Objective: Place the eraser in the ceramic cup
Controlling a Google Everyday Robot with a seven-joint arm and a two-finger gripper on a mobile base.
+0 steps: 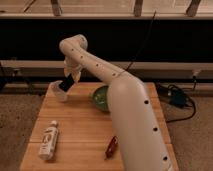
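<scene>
Eraser (63, 88) is appearing as a small dark block at the tip of the end effector (65, 86), which seems to be gripping it closed; the fingers themselves are pale and stand out from the block. The ceramic cup (57, 90) is sitting at the far left corner of the table (80, 131), and the eraser is lying directly at the cup's mouth, its lower end overlapping the rim on the side nearest the arm. The eraser's long axis is tilting down and to the left, pointing into the cup. Whether it is already inside the rim cannot be told.

The green bowl (101, 97) is sitting just beside the arm on the right, clear of the cup. The table's left and far edges are running close to the cup, so open room is lying mainly toward the near side. The white labelled bottle (48, 141) and the red-brown object (111, 146) are lying well apart, near the front edge.
</scene>
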